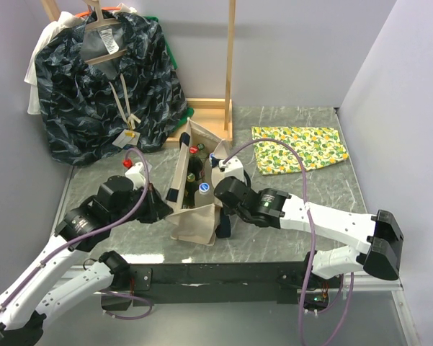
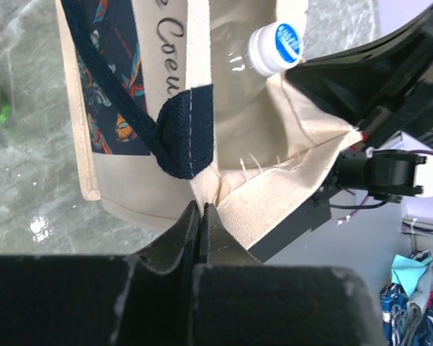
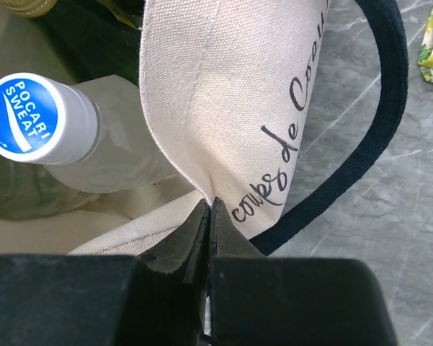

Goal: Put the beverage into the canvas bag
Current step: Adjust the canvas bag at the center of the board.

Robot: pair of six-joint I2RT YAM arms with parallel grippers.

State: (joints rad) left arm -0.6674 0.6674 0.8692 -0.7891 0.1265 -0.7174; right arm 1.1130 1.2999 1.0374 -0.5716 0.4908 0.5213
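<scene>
Top external view: canvas bag (image 1: 194,216) is standing upright on the grey marbled table (image 1: 317,202), mouth facing up, sitting between the two arms. Left gripper (image 1: 161,209) is pressing in at the bag's left side. Right gripper (image 1: 223,216) is meeting its right side. Several bottle tops are showing inside the mouth.

Left wrist view: fingers are clenched flat together, pinching the beige canvas at the rim, just below the sewn end of the dark strap handle (image 2: 180,130). Jaws are meeting on the cloth.

Right wrist view: fingers are likewise clamping tight on a fold of the bag's rim, right beside the black script lettering. The strap is looping past on the outside, over the table.

Beverage bottle (image 3: 94,151), clear with a white cap printed in blue, is sitting inside the bag, cap toward the open mouth, body lying against the canvas wall. A dark green bottle (image 3: 79,32) is sitting just behind it, also inside.

Behind the bag, a dark blue patterned garment (image 1: 101,79) is hanging by a wooden rack (image 1: 230,72). A lemon-print cloth (image 1: 299,148) is lying flat at the table's far right, well apart from the bag.
</scene>
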